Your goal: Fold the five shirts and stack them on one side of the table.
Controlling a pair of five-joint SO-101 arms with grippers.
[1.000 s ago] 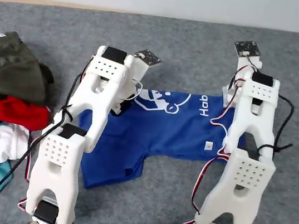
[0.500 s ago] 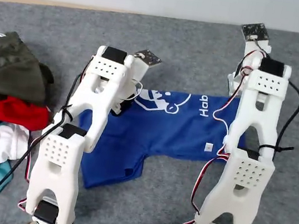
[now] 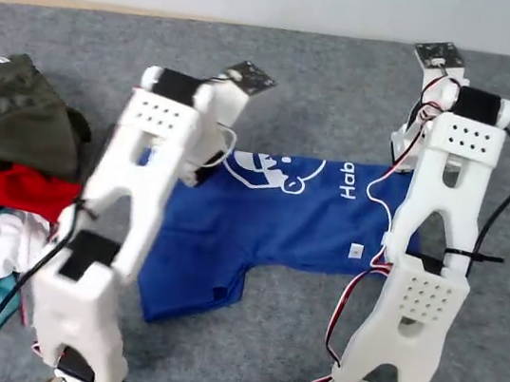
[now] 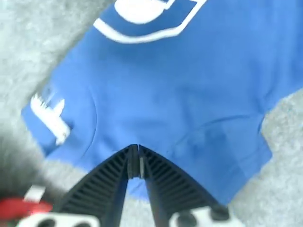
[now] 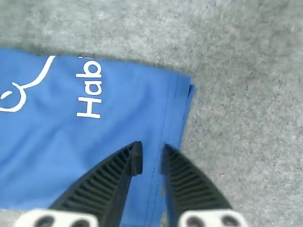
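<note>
Lifting off the blue shirt point(image 4: 189, 94), the left gripper point(image 4: 134, 161) has its fingers pressed together on nothing. The right gripper point(image 5: 149, 158), barely parted, has risen over the hem point(image 5: 175, 118). A first lengthwise fold looks made. The blue shirt lies flat, its long axis running arm to arm, with its hem toward the right gripper and its other end toward the pile point(image 3: 9, 164).

On the left, rises above the blue shirt point(image 3: 280, 219) and leans toward the heaped clothes point(image 3: 16, 117), carrying the left pincer point(image 4: 134, 161) higher. On the right, rises, keeping the right pincer point(image 5: 149, 158) near the shirt's hem.
</note>
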